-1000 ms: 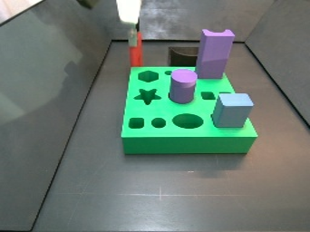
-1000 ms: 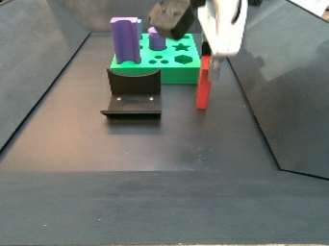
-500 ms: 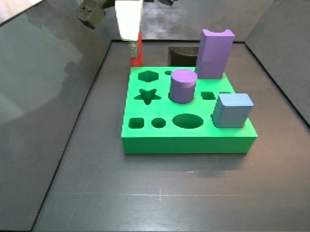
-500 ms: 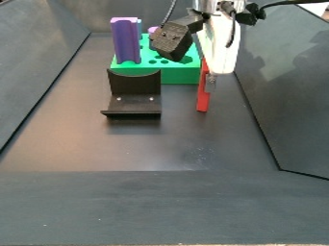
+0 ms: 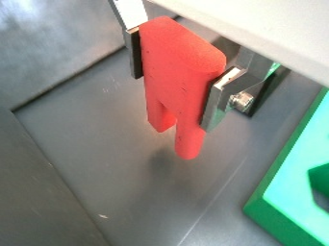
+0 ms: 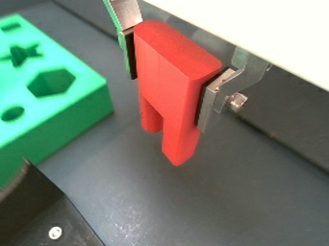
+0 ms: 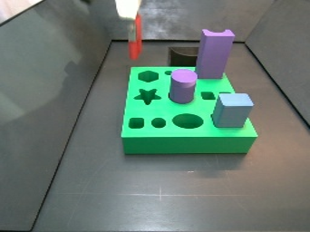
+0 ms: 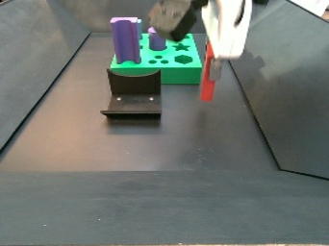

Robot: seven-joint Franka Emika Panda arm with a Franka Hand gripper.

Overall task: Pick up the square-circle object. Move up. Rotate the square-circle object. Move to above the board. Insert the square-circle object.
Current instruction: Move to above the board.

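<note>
Fingers (image 5: 221,93) of the gripper (image 5: 180,67) were clamped on the square-circle object (image 5: 175,79), and in both wrist views I saw its two legs hanging free above bare dark floor. In a side view the gripper (image 8: 216,38) sat at upper right of the frame with the red piece (image 8: 209,79) upright below it, its lower end clear of the floor, close beside the right edge of the board (image 8: 182,64). Nearer the camera, the fixture (image 8: 131,94) stood left of the piece with open floor between them. In a side view I read the piece (image 7: 136,38) at the top of the frame, beyond the board's (image 7: 188,136) far left corner. A purple cylinder (image 7: 183,87), a light-blue cube (image 7: 233,110) and a tall purple block (image 7: 215,53) stood on the board.
</note>
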